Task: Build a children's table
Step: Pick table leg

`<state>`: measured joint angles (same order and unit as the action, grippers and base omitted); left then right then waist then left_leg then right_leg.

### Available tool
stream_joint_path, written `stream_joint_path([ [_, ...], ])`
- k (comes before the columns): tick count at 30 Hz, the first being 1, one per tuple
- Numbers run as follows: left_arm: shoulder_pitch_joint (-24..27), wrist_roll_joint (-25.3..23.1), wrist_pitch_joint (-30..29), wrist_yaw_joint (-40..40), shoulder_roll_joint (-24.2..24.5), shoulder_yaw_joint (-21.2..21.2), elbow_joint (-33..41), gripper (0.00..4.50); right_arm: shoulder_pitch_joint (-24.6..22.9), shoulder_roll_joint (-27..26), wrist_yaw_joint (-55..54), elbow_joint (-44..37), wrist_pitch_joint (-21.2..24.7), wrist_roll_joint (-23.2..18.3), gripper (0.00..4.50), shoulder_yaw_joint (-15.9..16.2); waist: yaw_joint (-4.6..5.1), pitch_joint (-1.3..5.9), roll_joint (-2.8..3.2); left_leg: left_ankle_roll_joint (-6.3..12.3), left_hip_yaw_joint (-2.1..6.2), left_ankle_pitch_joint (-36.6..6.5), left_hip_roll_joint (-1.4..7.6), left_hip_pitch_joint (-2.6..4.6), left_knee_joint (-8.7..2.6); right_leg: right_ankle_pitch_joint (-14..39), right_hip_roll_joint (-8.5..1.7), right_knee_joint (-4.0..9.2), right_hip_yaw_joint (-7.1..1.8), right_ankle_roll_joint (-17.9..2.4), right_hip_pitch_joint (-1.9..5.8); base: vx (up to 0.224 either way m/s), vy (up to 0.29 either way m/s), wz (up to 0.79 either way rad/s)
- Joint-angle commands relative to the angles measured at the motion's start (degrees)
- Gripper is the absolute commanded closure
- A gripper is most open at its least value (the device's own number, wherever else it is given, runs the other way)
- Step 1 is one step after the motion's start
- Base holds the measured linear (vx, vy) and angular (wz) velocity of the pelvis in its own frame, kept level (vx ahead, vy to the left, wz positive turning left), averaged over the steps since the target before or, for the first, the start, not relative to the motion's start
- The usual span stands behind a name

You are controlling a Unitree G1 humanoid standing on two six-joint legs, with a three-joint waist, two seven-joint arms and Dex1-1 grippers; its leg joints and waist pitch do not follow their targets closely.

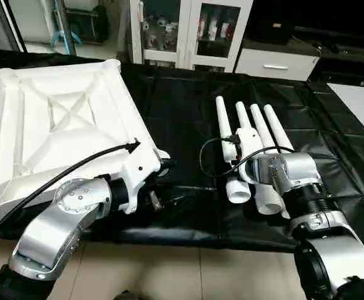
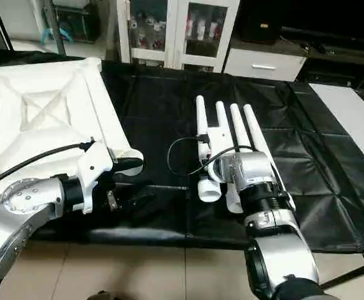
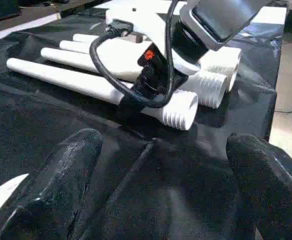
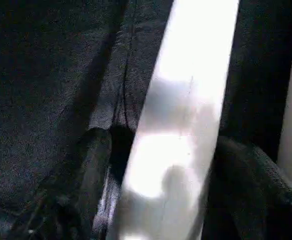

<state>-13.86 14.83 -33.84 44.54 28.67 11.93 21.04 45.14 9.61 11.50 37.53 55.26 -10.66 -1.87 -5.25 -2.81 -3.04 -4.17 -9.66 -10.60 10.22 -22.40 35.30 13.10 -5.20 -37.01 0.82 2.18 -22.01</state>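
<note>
The children's table top, white, lies underside up on the left of the black cover, its X ribs showing. Its four white legs lie side by side at mid-table, threaded ends toward me. My right gripper is down over that row, under its white wrist block. Its black fingers sit close against both sides of one leg, which still rests on the cover. My left gripper stands open and empty low over the black cover, just off the tabletop's near corner.
The black cover drapes the big worktable, whose front edge meets a tiled floor. A glass-door cabinet stands behind and a white surface lies at the right. Black cables loop off both wrists.
</note>
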Motion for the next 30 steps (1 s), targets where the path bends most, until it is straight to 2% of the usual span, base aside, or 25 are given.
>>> stream_joint_path([
  [1, -0.4, -0.7, 0.5, -0.5, 0.0, 1.0, 0.5, 0.0, 1.2, 0.0, -0.5, 0.7, -1.3, -0.3, 1.55, -1.7, -0.11, 3.57, 0.4, -4.9, -0.01, -7.4, 1.72, 1.49, -5.11, 0.0, -1.77, 3.53, -0.98, -9.4, 1.49, 0.0, 0.0, 0.0],
  [6, -0.5, -0.4, 0.2, -0.2, 0.1, 1.0, 0.4, 0.0, 1.4, -0.1, -1.1, 1.1, -2.0, -0.9, 2.08, -2.9, -0.05, 3.53, 0.52, -5.0, 0.0, -7.6, 1.7, 1.45, -5.14, 0.5, -1.73, 3.59, -0.98, -9.4, 1.47, 0.0, 0.0, 0.0],
  [13, -0.9, -1.1, 1.1, -1.1, 0.2, 0.9, 0.1, 0.0, 1.2, -0.4, -2.1, 0.1, -3.1, -1.8, 2.58, -5.4, -0.05, 3.58, 0.45, -4.86, -0.02, -7.1, 1.69, 1.47, -5.12, -0.5, -1.66, 3.5, -0.95, -9.5, 1.48, 0.0, 0.0, 0.0],
  [15, -0.8, -1.6, 1.7, -1.7, 0.1, 0.8, 0.0, 0.0, 1.1, -0.4, -2.2, -0.6, -3.3, -2.0, 2.63, -5.8, -0.09, 3.57, 0.41, -4.74, -0.01, -7.3, 1.75, 1.47, -5.15, -0.2, -1.7, 3.57, -0.97, -9.3, 1.5, 0.0, 0.0, 0.0],
  [20, -2.0, -3.4, 1.2, -8.0, -2.6, -2.0, -2.3, 0.0, 0.3, -1.0, -1.8, -9.3, -5.0, -6.4, 2.66, -10.8, -0.14, 3.6, 0.18, -4.18, -0.02, -6.2, 1.78, 1.41, -5.1, -1.6, -1.67, 3.48, -1.0, -8.7, 1.58, 0.0, 0.0, 0.0],
  [21, -2.0, -3.4, 1.2, -8.0, -2.6, -2.0, -2.3, 0.0, 0.3, -1.0, -1.8, -9.3, -5.0, -6.4, 2.66, -10.8, -0.22, 3.69, 0.2, -3.99, -0.03, -5.7, 1.76, 1.47, -5.0, -2.6, -1.68, 3.41, -1.02, -8.7, 1.61, 0.0, 0.0, 0.0],
  [22, -2.8, -4.0, 1.8, -10.9, -4.3, -3.4, -3.6, 0.0, -0.1, -1.2, -0.4, -12.4, -6.3, -8.7, 2.66, -12.7, -0.26, 3.67, -0.13, -3.72, 0.0, -5.2, 1.73, 1.4, -5.04, -2.6, -1.63, 3.48, -0.9, -8.7, 1.64, 0.0, 0.0, 0.0],
  [23, -2.8, -4.0, 1.8, -10.9, -4.3, -3.4, -3.6, 0.0, -0.1, -1.2, -0.4, -12.4, -6.3, -8.7, 2.66, -12.7, -0.35, 3.68, 0.03, -3.63, 0.01, -5.6, 1.83, 1.52, -5.01, -2.8, -1.68, 3.43, -0.97, -8.7, 1.63, 0.0, 0.0, 0.0],
  [24, -4.4, -5.0, 4.4, -16.1, -7.7, -5.7, -5.7, 0.0, -1.3, -1.4, 4.6, -18.3, -7.1, -14.1, 2.66, -15.7, -0.28, 3.59, -0.49, -3.13, -0.06, -5.5, 1.83, 1.36, -5.04, -3.3, -1.57, 3.54, -0.99, -8.8, 1.74, 0.0, 0.0, 0.0],
  [25, -4.4, -5.0, 4.4, -16.1, -7.7, -5.7, -5.7, 0.0, -1.3, -1.4, 4.6, -18.3, -7.1, -14.1, 2.66, -15.7, -0.28, 3.59, -0.49, -3.13, -0.06, -5.5, 1.83, 1.36, -5.04, -3.3, -1.57, 3.54, -0.99, -8.8, 1.74, 0.0, 0.0, 0.0],
  [26, -5.0, -5.1, 4.5, -17.8, -8.8, -6.5, -6.3, 0.0, -1.8, -1.4, 6.8, -20.5, -6.8, -16.3, 2.66, -16.7, -0.67, 3.84, -0.37, -2.22, 0.12, -4.5, 1.97, 1.47, -4.92, -6.0, -1.72, 3.34, -0.93, -8.6, 1.99, 0.0, 0.0, 0.0],
  [27, -6.0, -4.8, 4.7, -19.9, -10.3, -7.7, -7.0, 0.0, -2.7, -1.2, 10.2, -22.7, -4.7, -20.0, 2.66, -18.0, -0.8, 3.88, -0.72, -1.81, 0.07, -3.9, 1.95, 1.48, -4.82, -6.6, -1.67, 3.34, -0.87, -8.7, 1.93, 0.0, 0.0, 0.0],
  [28, -6.1, -4.8, 4.7, -20.0, -10.4, -7.7, -7.1, 0.0, -2.7, -1.2, 10.3, -22.8, -4.6, -20.1, 2.67, -18.0, -0.98, 3.85, -0.62, -1.39, 0.09, -3.7, 1.97, 1.5, -4.77, -7.4, -1.71, 3.24, -0.89, -9.0, 1.9, 0.0, 0.0, 0.0],
  [29, -7.6, -3.3, 5.2, -22.4, -12.7, -9.9, -7.5, 0.0, -4.3, -0.6, 15.4, -26.0, -2.1, -24.9, 2.67, -19.1, -0.97, 3.76, -0.93, -1.24, 0.08, -3.6, 1.96, 1.46, -4.79, -7.0, -1.66, 3.37, -0.83, -9.0, 1.86, 0.0, 0.0, 0.0],
  [30, -8.5, -2.3, 5.8, -24.0, -14.3, -11.4, -7.8, 0.0, -5.4, -0.2, 18.6, -28.1, -0.3, -28.1, 2.67, -19.8, -1.32, 3.86, -0.9, -0.89, 0.12, -3.5, 2.04, 1.48, -4.7, -7.7, -1.84, 3.24, -0.89, -9.4, 2.09, 0.0, 0.0, 0.0],
])
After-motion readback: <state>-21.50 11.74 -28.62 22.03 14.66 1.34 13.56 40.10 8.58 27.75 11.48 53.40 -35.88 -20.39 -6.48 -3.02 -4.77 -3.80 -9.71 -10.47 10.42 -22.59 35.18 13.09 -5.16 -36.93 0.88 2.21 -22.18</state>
